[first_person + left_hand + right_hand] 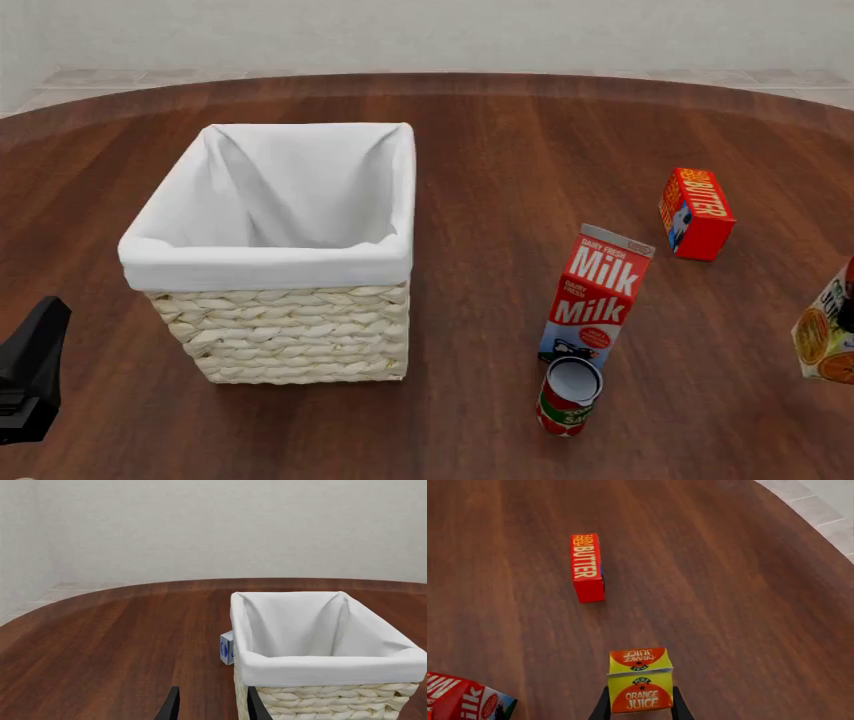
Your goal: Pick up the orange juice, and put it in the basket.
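Note:
The orange juice (pixel 640 672), a small yellow carton with orange pictures, sits between the fingers of my right gripper (pixel 640 696), which is shut on its sides. In the front view the orange juice (pixel 821 345) shows tilted at the far right edge, partly cut off. I cannot tell whether it touches the table. The basket (pixel 274 255), cream wicker with a white lining, stands at the left of the table and is empty. My left gripper (pixel 212 692) is open and empty, low beside the basket's (pixel 320 667) near corner. It is a dark shape (pixel 30 375) at the front left.
A red-and-white milk carton (pixel 598 295) stands right of the basket, with a red can (pixel 571 395) standing in front of it. A red butter box (pixel 695 213) lies farther back right and shows in the right wrist view (pixel 587 567). A small blue-and-white thing (pixel 227 649) peeks from behind the basket.

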Robot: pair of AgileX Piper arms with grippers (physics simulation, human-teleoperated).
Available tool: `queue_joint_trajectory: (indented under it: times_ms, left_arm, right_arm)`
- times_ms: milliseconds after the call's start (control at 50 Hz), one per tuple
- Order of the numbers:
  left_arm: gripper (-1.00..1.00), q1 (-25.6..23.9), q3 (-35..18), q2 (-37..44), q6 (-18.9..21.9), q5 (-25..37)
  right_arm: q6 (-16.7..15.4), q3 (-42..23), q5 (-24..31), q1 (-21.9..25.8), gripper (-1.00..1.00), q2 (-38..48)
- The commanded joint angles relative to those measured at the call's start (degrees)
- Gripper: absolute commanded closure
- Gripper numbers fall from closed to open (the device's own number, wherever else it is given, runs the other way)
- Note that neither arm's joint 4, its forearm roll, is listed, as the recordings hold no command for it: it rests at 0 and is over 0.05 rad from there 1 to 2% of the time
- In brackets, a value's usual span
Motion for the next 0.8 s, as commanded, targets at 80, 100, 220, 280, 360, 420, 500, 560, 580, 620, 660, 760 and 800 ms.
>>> queue_joint_trajectory:
  times_ms: [80,100,220,280,360,420,500,560,580,620,660,760,800]
  left_arm:
    - [-1.0,0.0,0.0,0.0,0.0,0.0]
    - [-1.0,0.0,0.0,0.0,0.0,0.0]
    - [-1.0,0.0,0.0,0.0,0.0,0.0]
    - [-1.0,0.0,0.0,0.0,0.0,0.0]
    - [-1.0,0.0,0.0,0.0,0.0,0.0]
    - [-1.0,0.0,0.0,0.0,0.0,0.0]
    - [-1.0,0.0,0.0,0.0,0.0,0.0]
    - [-1.0,0.0,0.0,0.0,0.0,0.0]
    - [-1.0,0.0,0.0,0.0,0.0,0.0]
    - [-1.0,0.0,0.0,0.0,0.0,0.0]
    - [-1.0,0.0,0.0,0.0,0.0,0.0]
    - [-1.0,0.0,0.0,0.0,0.0,0.0]
    - [-1.0,0.0,0.0,0.0,0.0,0.0]
  right_arm:
    - [1.12,-6.34,6.65,2.21,1.0,-4.12]
    - [1.12,-6.34,6.65,2.21,1.0,-4.12]
    - [0.9,-9.49,8.34,3.36,1.0,-4.39]
    - [0.7,-11.44,9.71,4.04,1.0,-4.76]
    - [0.69,-13.29,10.79,5.0,1.0,-4.96]
    - [0.53,-14.55,11.39,5.61,1.0,-4.93]
    - [0.28,-16.75,12.59,6.71,1.0,-5.07]
    - [0.09,-18.58,13.21,7.55,1.0,-4.73]
    - [-0.17,-19.08,13.33,7.83,1.0,-4.61]
    - [-0.31,-19.58,13.41,8.24,1.0,-4.32]
    - [-0.71,-20.44,13.65,9.01,1.0,-4.11]
    - [-1.16,-23.18,14.45,10.68,1.0,-3.32]
    - [-1.5,-24.78,14.9,11.82,1.0,-2.91]
